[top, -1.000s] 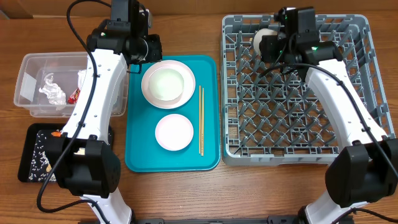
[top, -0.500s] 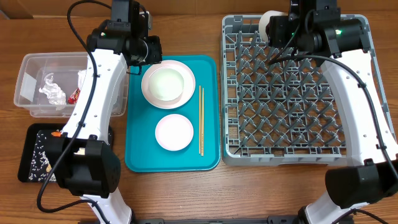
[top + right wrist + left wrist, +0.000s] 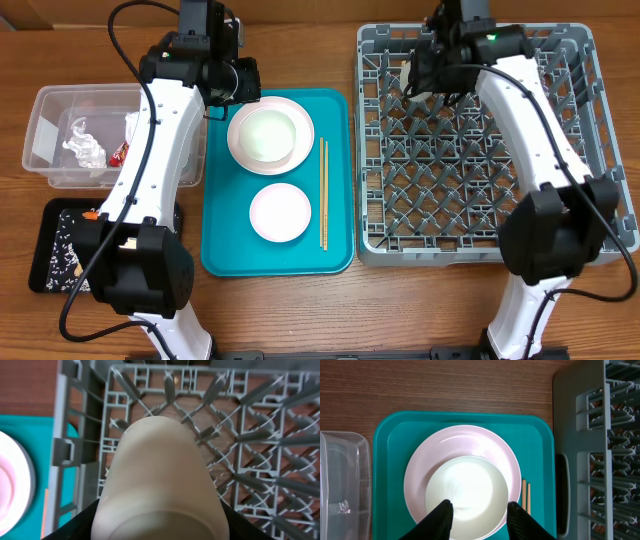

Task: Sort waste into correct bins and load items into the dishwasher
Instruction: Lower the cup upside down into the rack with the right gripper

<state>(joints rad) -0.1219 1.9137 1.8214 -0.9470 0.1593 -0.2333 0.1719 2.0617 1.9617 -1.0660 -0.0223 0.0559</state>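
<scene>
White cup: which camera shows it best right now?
Right wrist: the white cup fills the frame, held between the fingers over the rack corner. Overhead shows only a pale sliver, mostly hidden. Left wrist misses it.

Teal rectangular tray [image 3: 225, 250] with raised rim and rounded corners, lying flat on brown wood-grain table [image 3: 330, 312]

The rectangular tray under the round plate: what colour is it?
The rectangular plastic tray is teal, shown best in the overhead view.
</scene>
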